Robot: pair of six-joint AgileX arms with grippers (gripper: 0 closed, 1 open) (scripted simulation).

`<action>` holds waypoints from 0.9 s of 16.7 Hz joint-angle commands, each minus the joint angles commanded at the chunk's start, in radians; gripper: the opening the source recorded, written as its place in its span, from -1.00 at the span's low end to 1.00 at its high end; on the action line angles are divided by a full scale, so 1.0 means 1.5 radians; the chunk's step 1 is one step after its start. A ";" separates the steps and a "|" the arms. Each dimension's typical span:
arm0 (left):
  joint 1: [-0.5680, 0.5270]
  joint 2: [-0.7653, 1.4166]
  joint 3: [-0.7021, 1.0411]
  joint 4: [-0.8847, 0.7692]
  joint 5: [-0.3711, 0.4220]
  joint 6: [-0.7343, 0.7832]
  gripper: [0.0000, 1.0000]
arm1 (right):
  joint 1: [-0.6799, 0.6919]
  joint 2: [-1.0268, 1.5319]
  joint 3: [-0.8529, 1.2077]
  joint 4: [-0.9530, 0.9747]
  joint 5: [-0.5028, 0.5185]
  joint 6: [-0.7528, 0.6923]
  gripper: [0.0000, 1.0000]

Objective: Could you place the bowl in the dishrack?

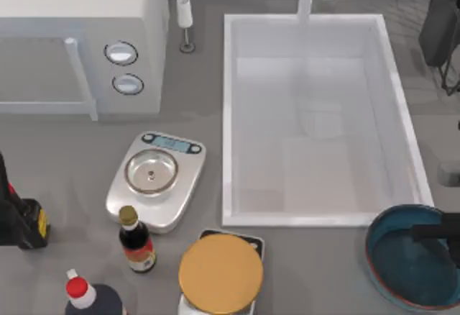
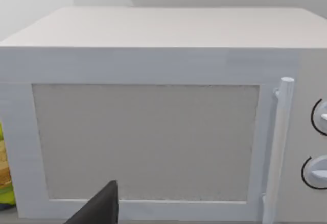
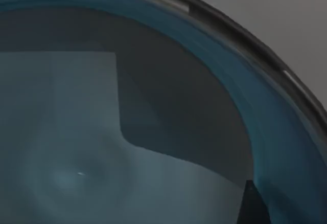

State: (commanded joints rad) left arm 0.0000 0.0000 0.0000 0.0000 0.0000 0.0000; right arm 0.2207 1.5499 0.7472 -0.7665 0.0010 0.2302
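At the table's front right corner sits the bowl (image 1: 410, 268), teal with a thin reddish rim, upright, mouth facing up, at the white sink's (image 1: 316, 218) front right corner. It's round, so no long axis to speak of; it lies flat on the table.

My right gripper (image 1: 435, 232) is down over the bowl's right half, dark fingers reaching in over the inside. In the right wrist view the teal inside (image 3: 153, 132) is very close, with one fingertip (image 3: 253, 203) dark near the wall. I can't tell if my fingers are wide or closed on the rim.

My read: the grasp step, bowl not lifted yet. Next needs a firm pinch on the rim wall, a lift clear of the sink's edge, then a carry toward the rear right into the dark dishrack.

My left gripper (image 2: 99, 208) is parked near the table's left edge, facing the microwave (image 2: 153, 132); finger state unclear.
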 joint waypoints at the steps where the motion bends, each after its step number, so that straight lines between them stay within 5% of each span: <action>1: 0.000 0.000 0.000 0.000 0.000 0.000 1.00 | 0.000 0.000 0.008 -0.008 0.000 0.000 -1.00; 15: 0.000 0.000 0.000 0.000 0.000 0.000 1.00 | -0.007 -0.070 0.459 -0.536 0.000 -0.008 -1.00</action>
State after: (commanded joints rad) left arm 0.0000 0.0000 0.0000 0.0000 0.0000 0.0000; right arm 0.2098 1.4452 1.4357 -1.5706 0.0010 0.2181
